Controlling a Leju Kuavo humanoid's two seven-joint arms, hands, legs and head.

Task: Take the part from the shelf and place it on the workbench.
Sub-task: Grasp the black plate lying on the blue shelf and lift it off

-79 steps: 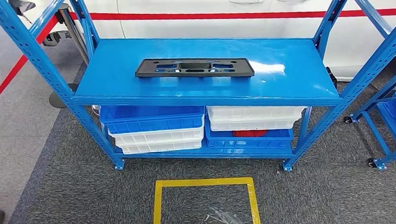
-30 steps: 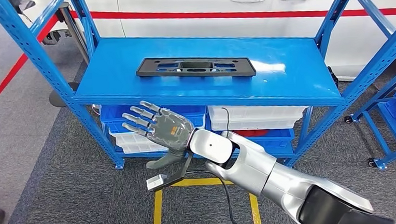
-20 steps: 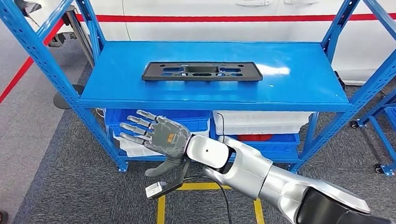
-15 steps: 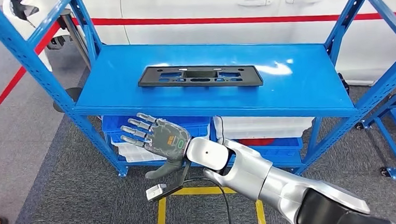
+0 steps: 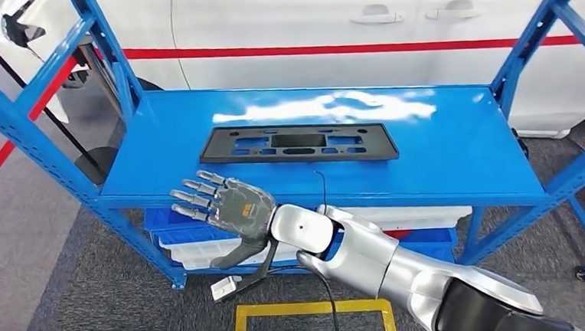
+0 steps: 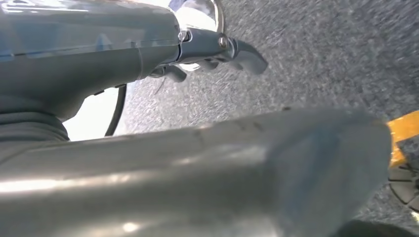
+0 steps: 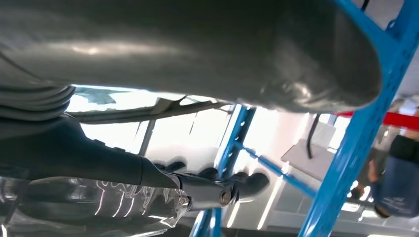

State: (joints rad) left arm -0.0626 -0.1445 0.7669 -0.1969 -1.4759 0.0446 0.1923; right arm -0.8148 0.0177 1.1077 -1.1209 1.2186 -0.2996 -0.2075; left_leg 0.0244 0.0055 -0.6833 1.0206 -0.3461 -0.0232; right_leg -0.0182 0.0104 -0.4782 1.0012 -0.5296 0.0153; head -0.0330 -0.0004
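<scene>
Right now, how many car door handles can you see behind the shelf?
2. Both sit on the white car above its red stripe: one handle near the middle, the other handle just right of it. The blue shelf posts could hide more.

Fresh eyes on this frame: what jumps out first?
The silver right arm's robot hand, fingers spread, palm facing away, raised in front of the blue shelf's front edge. Next, the flat black part lying alone mid-shelf, untouched. Behind is a white car with a red stripe.
</scene>
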